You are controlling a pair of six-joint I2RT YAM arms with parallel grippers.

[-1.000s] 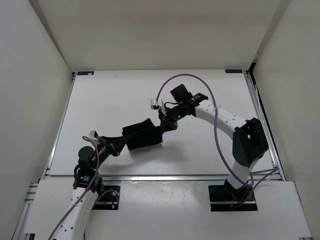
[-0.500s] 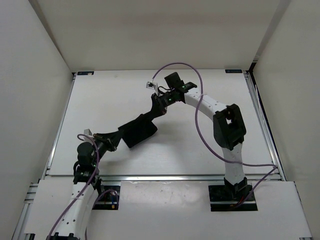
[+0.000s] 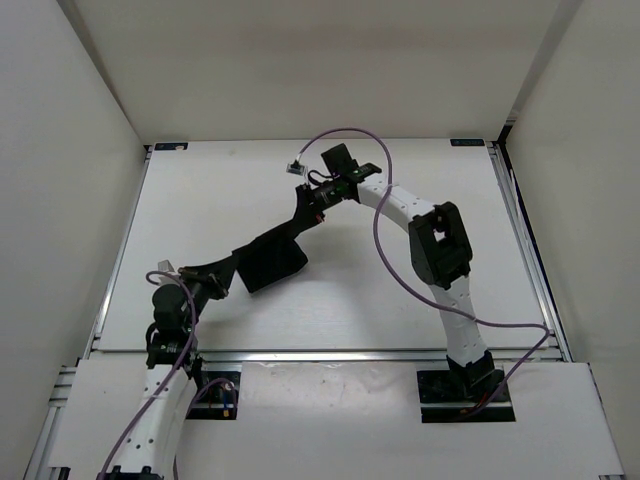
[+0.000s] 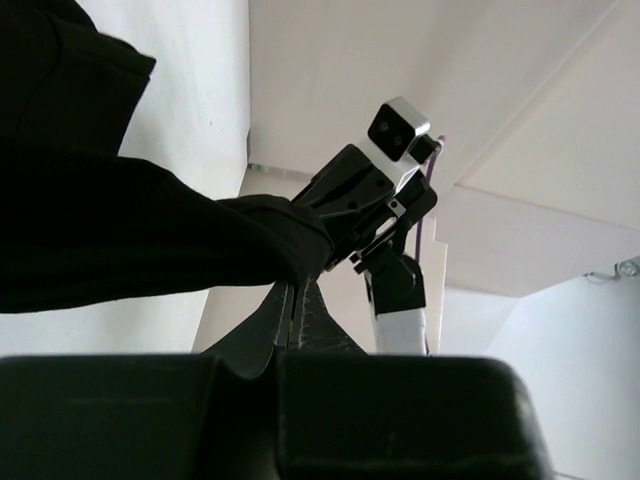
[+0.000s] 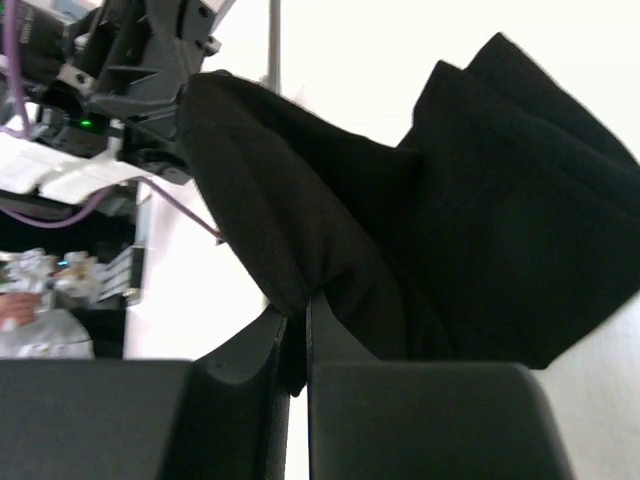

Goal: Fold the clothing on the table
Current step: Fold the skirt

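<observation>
The black clothing [image 3: 268, 257] hangs stretched in a diagonal band above the white table [image 3: 420, 190], a bunched fold sagging in its middle. My left gripper [image 3: 215, 282] is shut on its near-left end, and my right gripper [image 3: 305, 203] is shut on its far-right end. In the left wrist view the clothing [image 4: 130, 230] runs off from my left gripper [image 4: 297, 292] toward the right arm. Seen from the right wrist, the fabric [image 5: 420, 230] is pinched in my right gripper [image 5: 297, 310] and drapes away to the right.
Silver rails [image 3: 330, 352] run along the table's near edge, and white walls close in the left, right and back. A purple cable [image 3: 385, 255] loops off the right arm over the table.
My right gripper has moved toward the back left with its end of the clothing. The left gripper has drawn slightly to the left. The clothing is now pulled longer and narrower.
</observation>
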